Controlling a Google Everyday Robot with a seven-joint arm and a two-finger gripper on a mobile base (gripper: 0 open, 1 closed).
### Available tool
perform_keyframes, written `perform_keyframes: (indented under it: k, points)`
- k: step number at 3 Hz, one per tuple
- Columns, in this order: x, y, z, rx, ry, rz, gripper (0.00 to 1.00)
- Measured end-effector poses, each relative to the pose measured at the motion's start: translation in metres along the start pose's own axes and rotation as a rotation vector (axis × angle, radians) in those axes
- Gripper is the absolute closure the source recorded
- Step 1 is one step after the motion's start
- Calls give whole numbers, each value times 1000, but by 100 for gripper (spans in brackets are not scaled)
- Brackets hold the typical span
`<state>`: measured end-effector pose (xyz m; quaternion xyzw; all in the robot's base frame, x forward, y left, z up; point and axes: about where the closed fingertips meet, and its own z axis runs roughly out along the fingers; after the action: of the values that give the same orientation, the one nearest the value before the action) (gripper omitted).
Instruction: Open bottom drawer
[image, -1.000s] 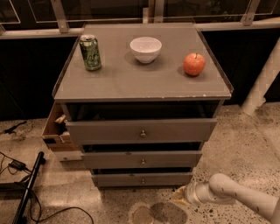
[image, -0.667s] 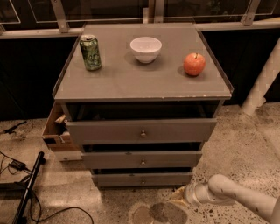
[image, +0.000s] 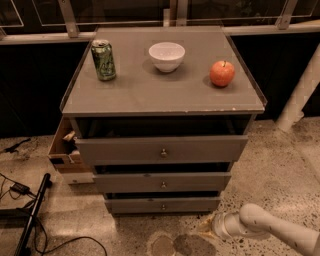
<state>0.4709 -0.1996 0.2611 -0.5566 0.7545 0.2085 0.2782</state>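
Note:
The bottom drawer (image: 162, 204) is the slimmest of three grey fronts, lowest on the cabinet, with a small round knob (image: 163, 206) at its centre. It stands slightly out from the cabinet body, less far than the two above. My gripper (image: 216, 226) is at the end of the white arm (image: 265, 227), low over the floor to the right of and below the bottom drawer's right end. It is apart from the drawer and well right of the knob.
On the cabinet top (image: 150, 95) stand a green can (image: 103, 60), a white bowl (image: 166, 55) and a red apple (image: 222, 73). A cardboard box (image: 65, 150) sits at the cabinet's left. Cables and a black bar (image: 30, 220) lie on the floor at left. A white post (image: 300, 95) stands at right.

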Motion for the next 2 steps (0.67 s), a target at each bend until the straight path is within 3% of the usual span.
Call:
perform_keyframes:
  k: [1, 2]
  points:
    - [10, -5, 13, 72, -5, -95, 5]
    - [11, -13, 25, 115, -18, -167, 0]
